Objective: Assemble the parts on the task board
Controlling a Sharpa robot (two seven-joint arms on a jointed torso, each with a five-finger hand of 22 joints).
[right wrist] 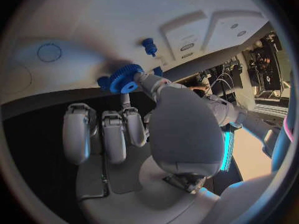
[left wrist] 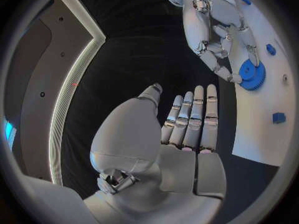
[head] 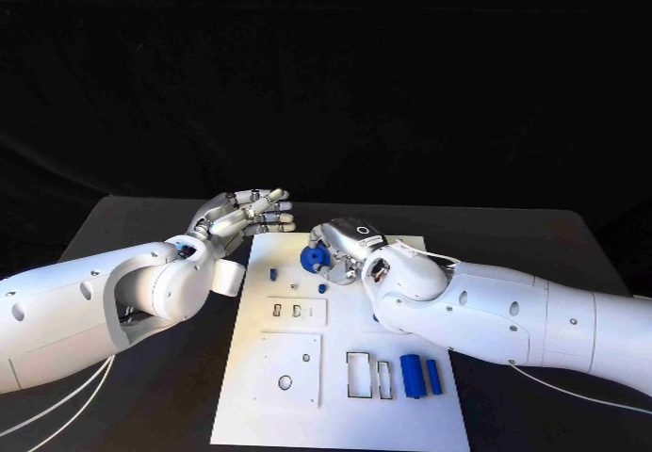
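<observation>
Pinching the blue gear [right wrist: 126, 78] only lightly, the right hand [head: 356, 247] may drop it on the board [head: 292, 381]; the left hand [head: 249, 215] hangs empty, fingers straight.

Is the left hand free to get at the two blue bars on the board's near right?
Probably not easily: left hand holds nothing, but the right arm lies alongside the blue bars, crowding that approach.

— What's on the white board [head: 272, 395]?

— It lies flat, long side running away from the robot, with raised panels and rectangular slots. Two blue blocks [head: 420, 375] stand side by side near its right front edge.

— Anything farther back?

— A blue gear [head: 314, 256] is held above the far end, and a small blue peg [head: 273, 274] stands upright just left of it.
</observation>
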